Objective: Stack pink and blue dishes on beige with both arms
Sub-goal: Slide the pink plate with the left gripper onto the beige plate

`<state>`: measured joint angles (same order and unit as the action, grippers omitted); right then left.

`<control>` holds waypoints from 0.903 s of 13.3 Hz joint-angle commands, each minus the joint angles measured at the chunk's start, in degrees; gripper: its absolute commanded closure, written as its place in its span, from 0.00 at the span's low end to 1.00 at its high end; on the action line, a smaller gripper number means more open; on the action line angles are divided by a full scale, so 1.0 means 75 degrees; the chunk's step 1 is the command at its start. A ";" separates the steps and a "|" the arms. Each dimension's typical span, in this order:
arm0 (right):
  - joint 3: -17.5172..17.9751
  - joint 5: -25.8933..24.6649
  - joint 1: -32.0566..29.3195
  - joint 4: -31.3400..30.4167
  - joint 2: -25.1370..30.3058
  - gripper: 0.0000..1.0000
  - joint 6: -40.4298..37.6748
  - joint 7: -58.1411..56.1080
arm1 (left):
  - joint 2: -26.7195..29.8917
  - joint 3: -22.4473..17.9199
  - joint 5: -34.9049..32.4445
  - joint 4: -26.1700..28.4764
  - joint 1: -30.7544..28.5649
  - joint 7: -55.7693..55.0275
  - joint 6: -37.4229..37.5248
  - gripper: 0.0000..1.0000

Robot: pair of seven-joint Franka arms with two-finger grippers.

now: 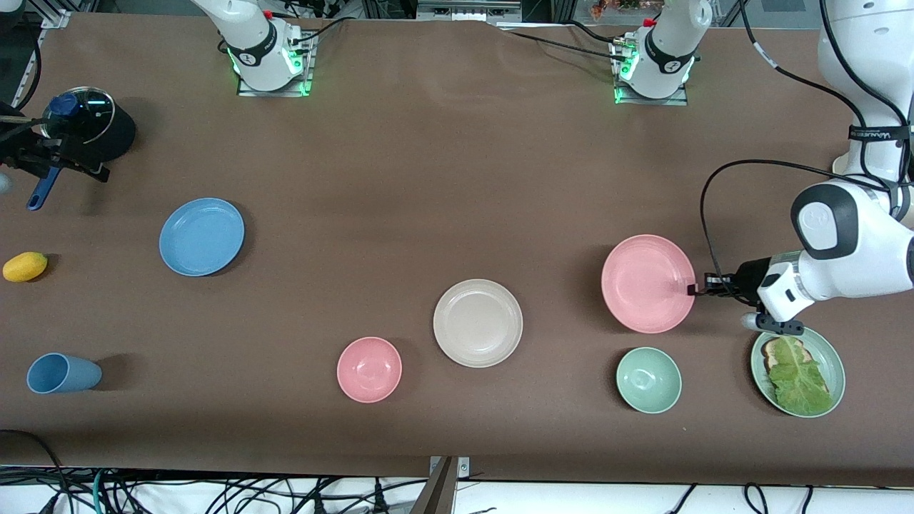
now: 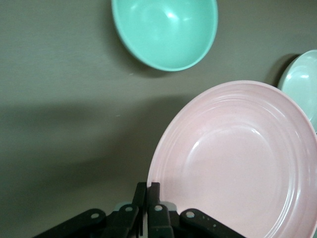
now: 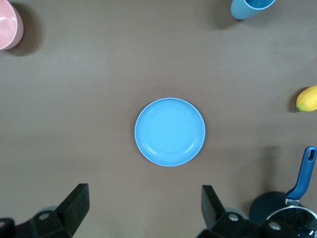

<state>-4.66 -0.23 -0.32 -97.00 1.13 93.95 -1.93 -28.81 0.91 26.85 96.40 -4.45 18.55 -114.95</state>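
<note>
The pink plate is tilted off the table toward the left arm's end, its rim pinched between the closed fingers of the left gripper, which grips the edge facing that end; in the left wrist view the pink plate rises at a slant from the left gripper clamped on its rim. The beige plate lies flat near the middle of the table, nearer to the front camera than the pink plate and apart from it. The blue plate rests flat toward the right arm's end, well apart from the beige one. The right wrist view looks straight down on the blue plate, with the right gripper held above it, fingers spread wide and touching nothing. A pink bowl sits beside the beige plate, nearer to the front camera, and a green bowl stands nearer to the camera than the pink plate. Beside it, at the left arm's end, a green plate carries toast and a lettuce leaf. At the right arm's end are a blue cup standing upright, a yellow lemon, and a dark pan with a glass lid.
</note>
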 commanded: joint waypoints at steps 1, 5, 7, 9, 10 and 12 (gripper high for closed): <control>-0.0023 0.0078 0.0031 -0.0027 0.0060 0.00 -0.0022 -0.0024 | 0.0033 0.0510 -0.0275 -0.0231 0.0053 -0.1179 0.0057 1.00; -0.0034 0.0078 0.0031 -0.0027 0.0060 0.00 -0.0022 -0.0024 | -0.0048 0.0629 -0.0802 -0.0385 0.1058 -0.2680 -0.0551 1.00; -0.0034 0.0078 0.0031 -0.0027 0.0060 0.00 -0.0022 -0.0024 | -0.0177 0.0629 -0.0803 -0.0385 0.1610 -0.3255 -0.1066 1.00; -0.0034 0.0078 0.0031 -0.0027 0.0060 0.00 -0.0022 -0.0024 | -0.0411 0.0629 -0.0791 -0.0385 0.2032 -0.3491 -0.1569 1.00; -0.0034 0.0078 0.0031 -0.0027 0.0060 0.00 -0.0022 -0.0024 | -0.0528 0.0629 -0.0791 -0.0385 0.2255 -0.3655 -0.1955 1.00; -0.0034 0.0078 0.0031 -0.0027 0.0060 0.00 -0.0034 -0.0024 | -0.0762 0.0617 -0.0780 -0.0385 0.2595 -0.3983 -0.2461 1.00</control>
<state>-4.67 -0.23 -0.32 -97.01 1.13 93.94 -1.93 -32.49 6.06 22.53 94.85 13.10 -8.66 -130.84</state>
